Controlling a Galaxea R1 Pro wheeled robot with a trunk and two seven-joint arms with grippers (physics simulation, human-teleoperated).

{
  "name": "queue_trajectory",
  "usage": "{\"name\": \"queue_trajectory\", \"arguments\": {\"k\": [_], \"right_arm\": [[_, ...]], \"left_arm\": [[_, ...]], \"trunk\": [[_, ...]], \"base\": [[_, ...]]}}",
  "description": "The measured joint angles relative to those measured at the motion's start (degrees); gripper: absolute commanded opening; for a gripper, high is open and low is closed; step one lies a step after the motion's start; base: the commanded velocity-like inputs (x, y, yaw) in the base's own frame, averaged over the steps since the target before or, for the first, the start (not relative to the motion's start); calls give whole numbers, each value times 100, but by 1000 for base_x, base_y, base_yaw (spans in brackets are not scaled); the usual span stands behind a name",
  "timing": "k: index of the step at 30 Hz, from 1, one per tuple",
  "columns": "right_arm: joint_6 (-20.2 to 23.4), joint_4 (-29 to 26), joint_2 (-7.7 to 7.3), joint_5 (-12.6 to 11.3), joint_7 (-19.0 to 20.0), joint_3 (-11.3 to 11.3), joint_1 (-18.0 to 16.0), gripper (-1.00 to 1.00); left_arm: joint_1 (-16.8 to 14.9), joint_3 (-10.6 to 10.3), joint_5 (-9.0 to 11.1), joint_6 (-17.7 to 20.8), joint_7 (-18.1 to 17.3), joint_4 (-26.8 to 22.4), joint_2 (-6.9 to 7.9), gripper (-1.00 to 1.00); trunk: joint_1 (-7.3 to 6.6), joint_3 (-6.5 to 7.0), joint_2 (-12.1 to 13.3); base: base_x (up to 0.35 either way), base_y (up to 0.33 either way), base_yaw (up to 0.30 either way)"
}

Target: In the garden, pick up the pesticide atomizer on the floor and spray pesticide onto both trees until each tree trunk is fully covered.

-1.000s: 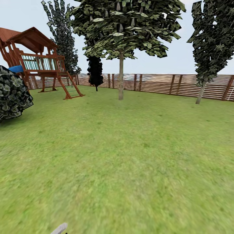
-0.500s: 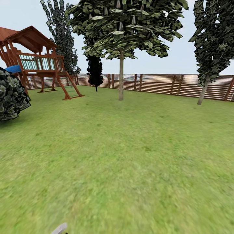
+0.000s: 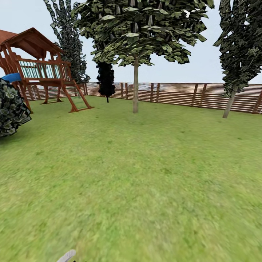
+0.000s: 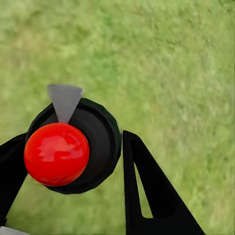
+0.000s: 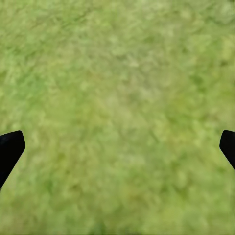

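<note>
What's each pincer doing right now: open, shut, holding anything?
Left pincer: shut on the pesticide atomizer, over grass.
Right pincer: open, nothing between its fingertips, only grass below.

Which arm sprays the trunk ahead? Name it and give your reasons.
Left. Its jaws clamp the pesticide atomizer, grey nozzle pointing out over the grass. The right jaws stand wide open with nothing between them. The tree trunk stands far ahead, so drive closer first.

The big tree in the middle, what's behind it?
Behind the tree trunk runs the brown slat fence, pale sky above. The trunk hides a strip of fence.
</note>
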Motion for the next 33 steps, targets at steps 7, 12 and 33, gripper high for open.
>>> {"name": "queue_trajectory", "arguments": {"k": [7, 12, 33], "right_arm": [[8, 0, 0, 0, 0, 4, 1, 100], [9, 0, 0, 0, 0, 4, 2, 100], [9, 0, 0, 0, 0, 5, 2, 100]], "left_arm": [[0, -3, 0, 0, 4, 0, 0, -100], [0, -2, 0, 0, 7, 0, 0, -100], [0, -3, 0, 0, 2, 0, 0, -100]], "trunk": [[0, 0, 0], [0, 0, 0], [0, 0, 0]], "base": [[335, 0, 0], [335, 0, 0], [335, 0, 0]]}}
